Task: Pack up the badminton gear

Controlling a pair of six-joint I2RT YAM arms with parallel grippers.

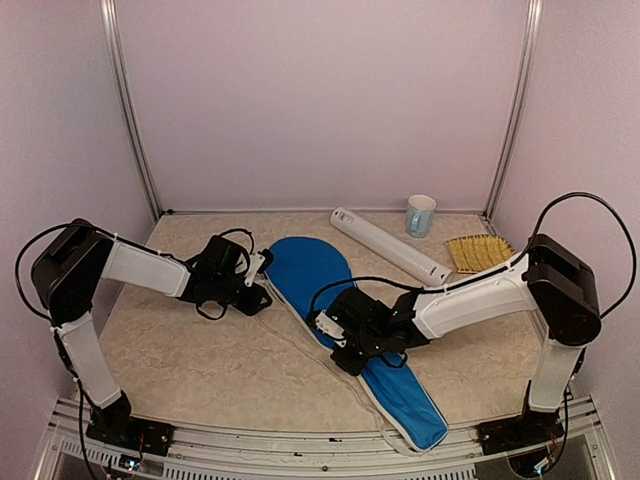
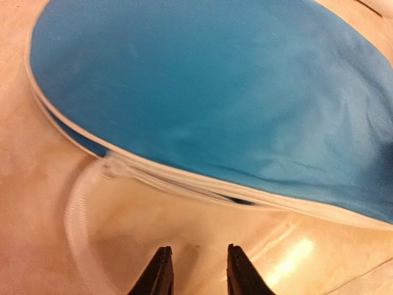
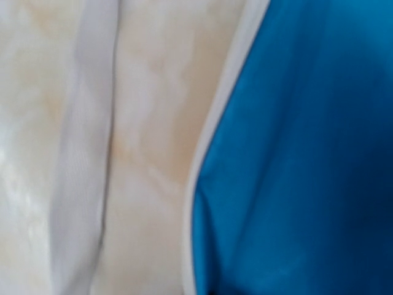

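Blue racket cover (image 1: 300,265) lies flat on the table (image 1: 190,350), its round head toward the back and its narrow end at the near edge. My left pincer (image 2: 198,258) hovers low just beside the head's white-piped rim, jaws a little apart with nothing between them. My right pincer (image 1: 335,340) is down on the cover's neck and closed; whether it pinches any fabric I cannot tell. A long white tube (image 1: 390,245) lies behind, near the cover.

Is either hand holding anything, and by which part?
Left hand holds nothing; its fingers stand apart beside the blue racket cover. Right hand is shut at the cover's edge; a hold cannot be told.
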